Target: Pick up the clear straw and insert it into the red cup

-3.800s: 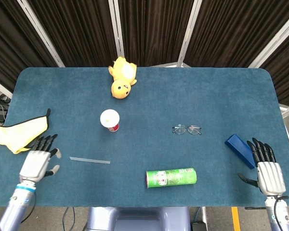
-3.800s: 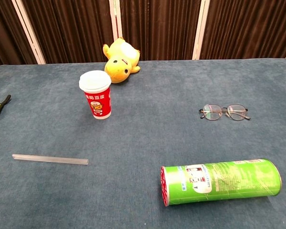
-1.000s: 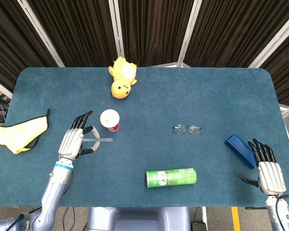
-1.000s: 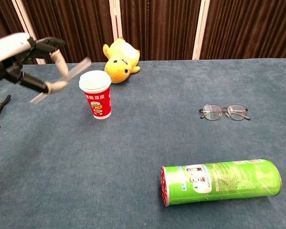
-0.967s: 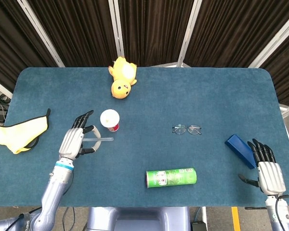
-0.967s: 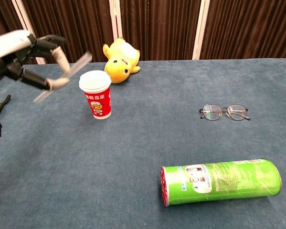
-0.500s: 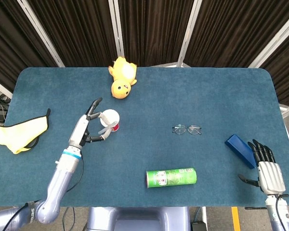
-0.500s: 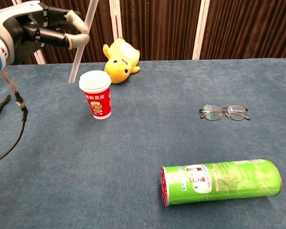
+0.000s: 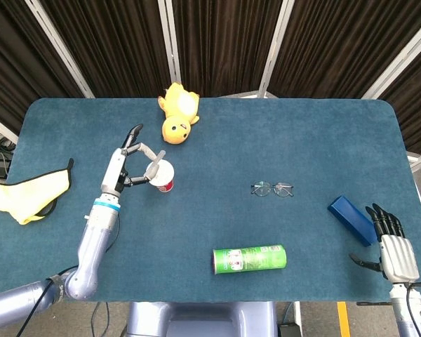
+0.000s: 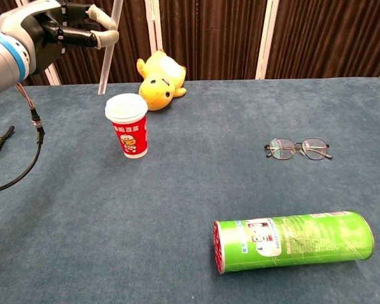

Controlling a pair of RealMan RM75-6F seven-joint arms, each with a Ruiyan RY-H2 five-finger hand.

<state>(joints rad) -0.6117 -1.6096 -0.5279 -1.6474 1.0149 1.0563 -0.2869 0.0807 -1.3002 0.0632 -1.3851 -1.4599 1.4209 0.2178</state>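
Observation:
The red cup (image 10: 128, 126) with a white lid (image 9: 160, 172) stands upright left of the table's middle. My left hand (image 10: 54, 30) hovers raised just left of the cup and pinches the clear straw (image 10: 109, 54), which stands nearly upright. In the chest view the straw's lower end hangs just left of the cup's rim, above the table. From the head view the left hand (image 9: 126, 167) sits beside the cup with the straw (image 9: 155, 166) leaning over the lid. My right hand (image 9: 393, 247) hovers at the table's near right corner, fingers apart, holding nothing.
A yellow plush toy (image 9: 179, 113) lies behind the cup. Glasses (image 9: 272, 189) lie at mid-table and a green can (image 9: 249, 258) lies on its side near the front edge. A blue box (image 9: 349, 217) sits by my right hand; a yellow cloth (image 9: 28, 194) drapes the left edge.
My left hand picked the straw off the table, lifted it and turned it from slanted to nearly upright beside the cup. The right hand has stayed put.

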